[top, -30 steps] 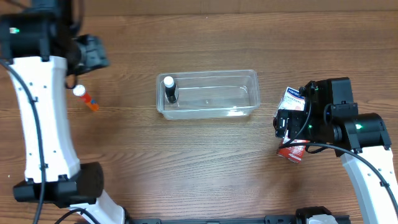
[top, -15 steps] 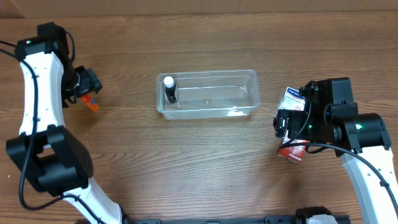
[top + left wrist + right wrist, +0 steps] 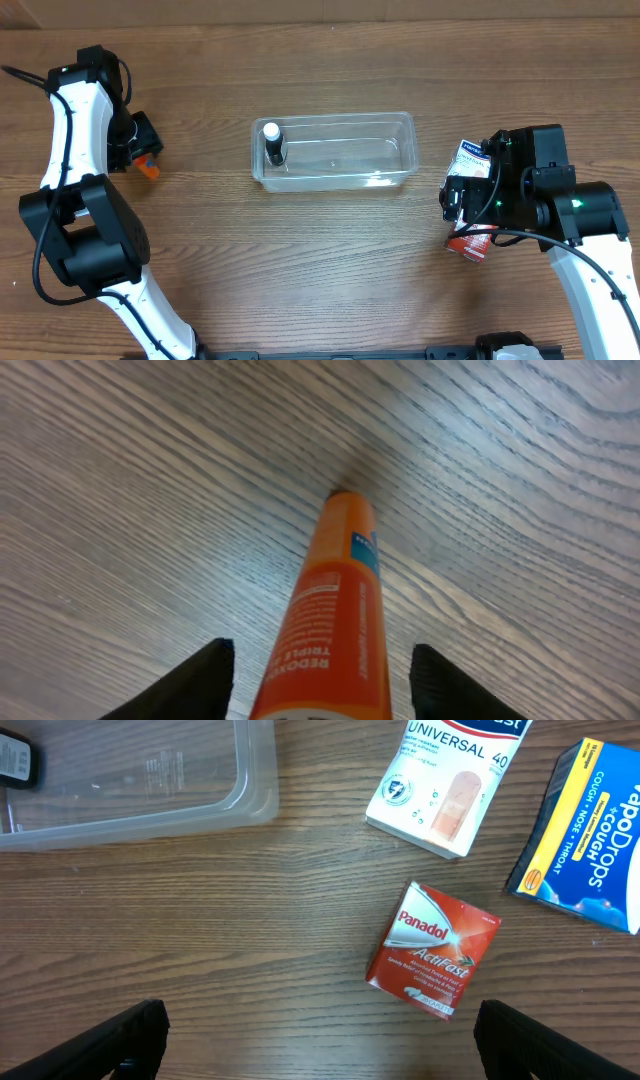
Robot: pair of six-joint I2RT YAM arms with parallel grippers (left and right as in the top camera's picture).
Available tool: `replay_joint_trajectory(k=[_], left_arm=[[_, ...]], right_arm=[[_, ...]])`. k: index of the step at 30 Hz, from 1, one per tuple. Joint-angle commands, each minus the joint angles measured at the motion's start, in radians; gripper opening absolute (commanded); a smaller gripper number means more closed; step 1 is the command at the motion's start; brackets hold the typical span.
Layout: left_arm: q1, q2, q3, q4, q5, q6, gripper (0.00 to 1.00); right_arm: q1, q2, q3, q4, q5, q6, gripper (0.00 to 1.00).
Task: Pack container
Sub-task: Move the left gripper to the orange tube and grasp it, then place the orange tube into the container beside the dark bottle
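Observation:
The clear container [image 3: 333, 150] stands mid-table with a small black bottle with a white cap [image 3: 272, 143] in its left end. My left gripper [image 3: 138, 148] is low over an orange tube [image 3: 149, 169] standing on the table at the far left. In the left wrist view the tube [image 3: 335, 610] stands between my open fingers [image 3: 190, 685], with a gap on each side. My right gripper [image 3: 320, 1045] is wide open and empty above the wood, with a red Panadol box [image 3: 432, 950] just ahead of it. The container's corner [image 3: 250, 780] shows at the upper left of that view.
A white plaster box [image 3: 445, 785] and a blue and yellow cough-drops box [image 3: 590, 835] lie beyond the Panadol box, right of the container. In the overhead view the plaster box [image 3: 470, 158] and the red box [image 3: 468, 243] peek out from under the right arm.
My left arm has swung in and come down over the orange tube, now covering its white cap end. The right arm has not moved.

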Motion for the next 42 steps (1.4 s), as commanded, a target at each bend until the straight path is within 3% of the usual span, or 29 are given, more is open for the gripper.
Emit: replay_joint_trajectory(k=[1, 3, 11, 14, 21, 26, 30, 35, 42], left_arm=[[0.007, 0.002, -0.003, 0.003, -0.042, 0.003, 0.44], [0.007, 0.002, -0.003, 0.008, -0.044, 0.003, 0.4], [0.007, 0.002, -0.003, 0.039, -0.045, 0.024, 0.39], [0.007, 0.0, -0.003, 0.035, -0.043, 0.025, 0.26], [-0.019, -0.131, 0.001, 0.0, 0.056, 0.025, 0.18], [-0.148, -0.37, 0.002, -0.061, 0.095, 0.025, 0.19], [-0.34, -0.519, 0.002, -0.11, 0.095, 0.025, 0.21], [-0.539, -0.489, -0.005, -0.146, 0.095, -0.01, 0.21], [-0.624, -0.335, -0.005, -0.135, 0.095, -0.018, 0.19]], right_arm=[[0.002, 0.006, 0.033, 0.005, -0.005, 0.005, 1.0], [0.002, 0.006, 0.033, 0.006, -0.005, 0.005, 1.0], [0.002, 0.006, 0.033, 0.006, -0.005, 0.005, 1.0], [0.002, 0.006, 0.033, 0.009, -0.005, 0.005, 1.0], [0.002, 0.006, 0.033, 0.01, -0.005, 0.005, 1.0], [0.002, 0.006, 0.033, 0.009, -0.005, 0.005, 1.0], [0.002, 0.006, 0.033, 0.009, -0.005, 0.005, 1.0], [0.002, 0.006, 0.033, 0.005, -0.006, 0.005, 1.0], [0.002, 0.006, 0.033, 0.001, -0.006, 0.005, 1.0]])
